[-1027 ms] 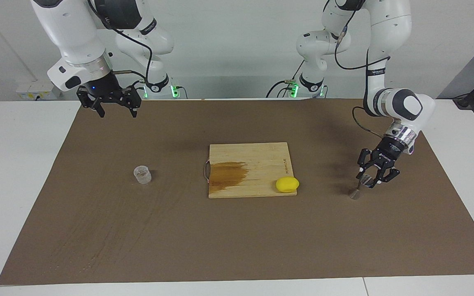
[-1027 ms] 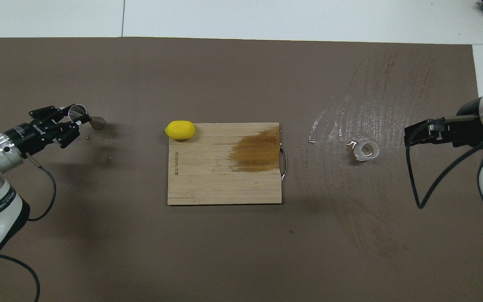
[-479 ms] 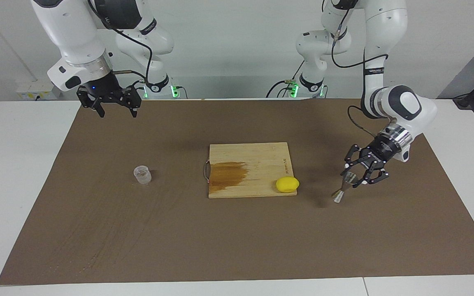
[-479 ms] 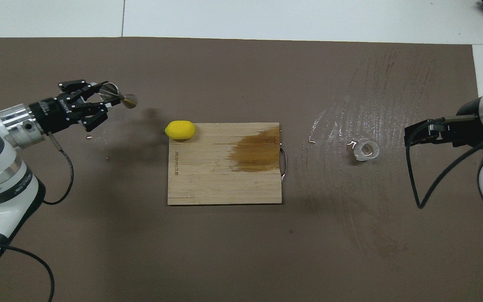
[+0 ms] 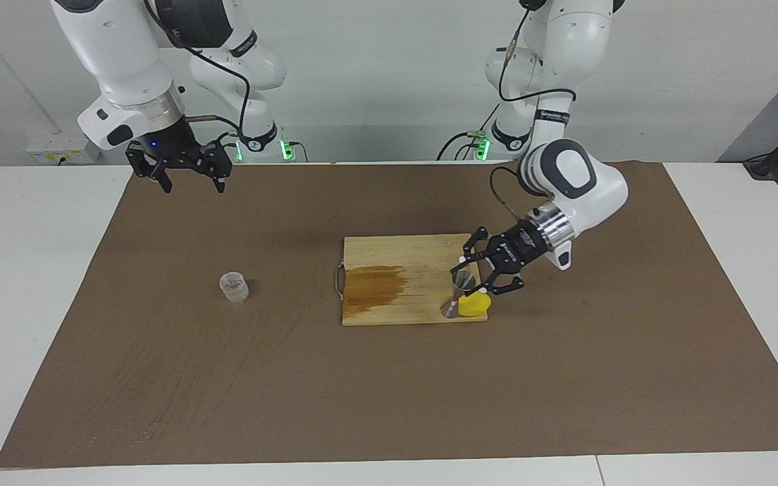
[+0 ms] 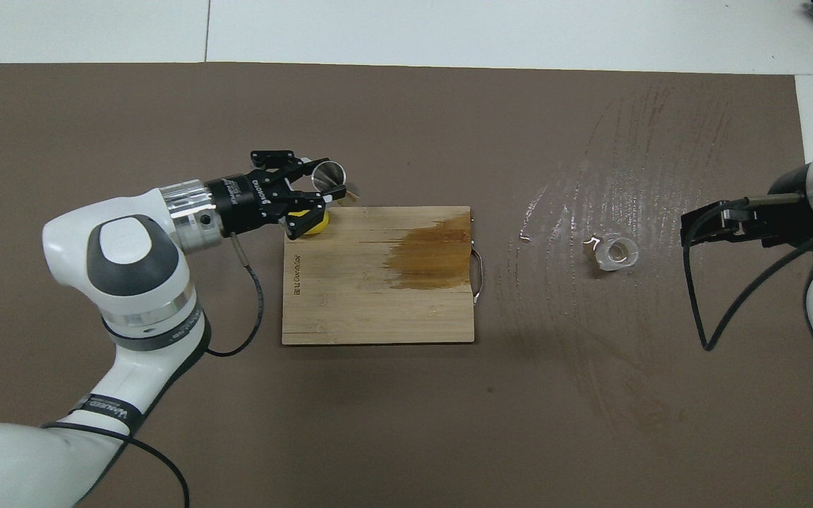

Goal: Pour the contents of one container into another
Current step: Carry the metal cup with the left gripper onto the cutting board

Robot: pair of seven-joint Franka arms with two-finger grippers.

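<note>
The small silvery jigger [image 5: 457, 291] [image 6: 329, 176] hangs tilted in the air, with my left gripper [image 5: 471, 275] [image 6: 317, 185] shut on its upper cone. It is over the corner of the cutting board [image 5: 409, 253] [image 6: 378, 303] where the lemon lies. The tiny clear cup [image 5: 234, 286] [image 6: 617, 252] stands upright on the brown mat toward the right arm's end. My right gripper [image 5: 190, 182] [image 6: 696, 227] waits open and empty in the air, well above the mat and apart from the cup.
A yellow lemon [image 5: 475, 305] [image 6: 317, 224] lies on the board's corner, partly covered by the left gripper from above. A brown stain [image 5: 375, 287] marks the board. Wet streaks [image 6: 590, 190] spread over the mat around the cup.
My left arm has carried the jigger, already held in the air, higher and sideways to over the board's lemon corner. The right arm has not moved.
</note>
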